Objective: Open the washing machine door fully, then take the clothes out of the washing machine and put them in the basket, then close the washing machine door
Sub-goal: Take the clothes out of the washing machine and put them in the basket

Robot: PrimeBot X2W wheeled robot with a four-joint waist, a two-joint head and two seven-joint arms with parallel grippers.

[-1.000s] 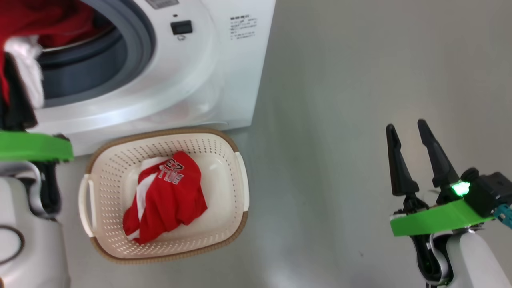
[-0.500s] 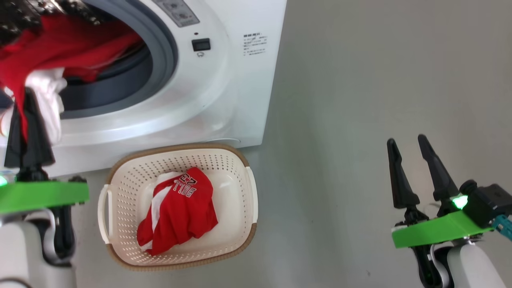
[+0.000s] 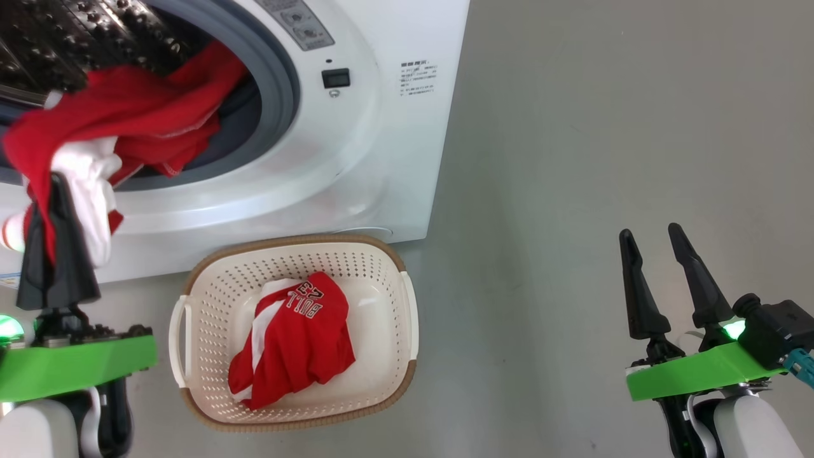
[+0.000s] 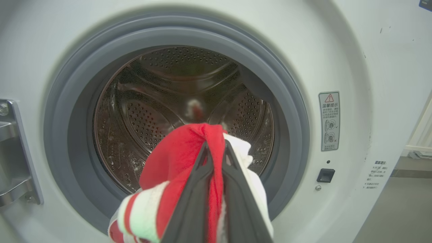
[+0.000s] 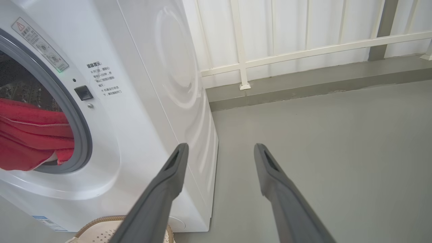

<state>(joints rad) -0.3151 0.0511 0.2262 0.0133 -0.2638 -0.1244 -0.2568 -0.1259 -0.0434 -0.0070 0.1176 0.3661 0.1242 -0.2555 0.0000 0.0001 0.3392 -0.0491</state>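
Note:
The white washing machine (image 3: pixel 356 127) stands with its round opening uncovered; its door is out of view. My left gripper (image 3: pixel 48 187) is shut on a red garment with white trim (image 3: pixel 127 121), which stretches from the drum over the grey gasket. In the left wrist view the same gripper (image 4: pixel 216 145) pinches that garment (image 4: pixel 175 155) in front of the steel drum (image 4: pixel 152 101). The cream basket (image 3: pixel 216 299) sits on the floor below the opening and holds a red "BULL 23" garment (image 3: pixel 299 337). My right gripper (image 3: pixel 648 235) hangs open and empty, far right of the basket.
A metal hinge bracket (image 4: pixel 13 155) sits left of the opening. Grey floor (image 3: pixel 572 159) spreads to the right of the machine. A white railing and wall panels (image 5: pixel 303 50) stand behind the machine's side. The basket's rim (image 5: pixel 101 224) lies at the machine's foot.
The head camera has shifted, so machine and basket sit further right and lower. My left gripper has drawn the red garment further out of the drum. The right gripper stays as it was.

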